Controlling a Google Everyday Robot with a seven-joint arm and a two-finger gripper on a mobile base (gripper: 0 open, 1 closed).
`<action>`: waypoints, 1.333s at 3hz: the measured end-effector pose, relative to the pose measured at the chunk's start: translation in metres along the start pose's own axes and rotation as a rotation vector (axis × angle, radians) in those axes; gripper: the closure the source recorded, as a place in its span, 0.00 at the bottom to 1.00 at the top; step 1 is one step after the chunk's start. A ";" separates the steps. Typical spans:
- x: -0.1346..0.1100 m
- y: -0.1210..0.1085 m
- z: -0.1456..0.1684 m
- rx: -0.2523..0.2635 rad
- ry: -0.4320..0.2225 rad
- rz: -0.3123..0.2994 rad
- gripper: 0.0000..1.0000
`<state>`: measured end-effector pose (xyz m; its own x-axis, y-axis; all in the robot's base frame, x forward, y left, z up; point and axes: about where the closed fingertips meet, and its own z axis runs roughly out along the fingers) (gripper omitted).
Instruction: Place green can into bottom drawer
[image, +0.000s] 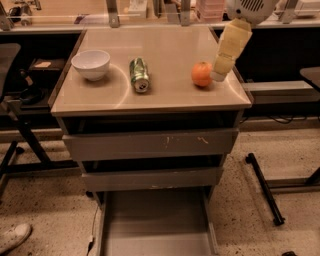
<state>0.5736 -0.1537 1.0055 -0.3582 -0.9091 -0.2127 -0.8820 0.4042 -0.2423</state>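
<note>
The green can (139, 75) lies on its side on the beige cabinet top (160, 95), between a white bowl and an orange, with one silver end facing me. The bottom drawer (156, 225) is pulled out at the foot of the cabinet, and its flat grey floor is bare. My arm's cream segment (228, 47) hangs down from the top right and ends just right of the orange, well to the right of the can. My gripper itself is in view.
A white bowl (91, 64) stands left of the can and an orange (201, 74) to its right. The two upper grey drawers (150, 144) stand slightly open. A black chair (12, 100) is at the left, a metal stand leg (265, 187) at the right, and a shoe (12, 237) at the bottom left.
</note>
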 end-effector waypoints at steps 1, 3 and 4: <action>-0.010 -0.005 -0.002 0.021 -0.028 -0.001 0.00; -0.085 0.011 0.049 -0.141 -0.151 0.014 0.00; -0.118 0.020 0.070 -0.226 -0.171 -0.019 0.00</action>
<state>0.6197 -0.0309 0.9596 -0.3008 -0.8783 -0.3716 -0.9408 0.3371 -0.0350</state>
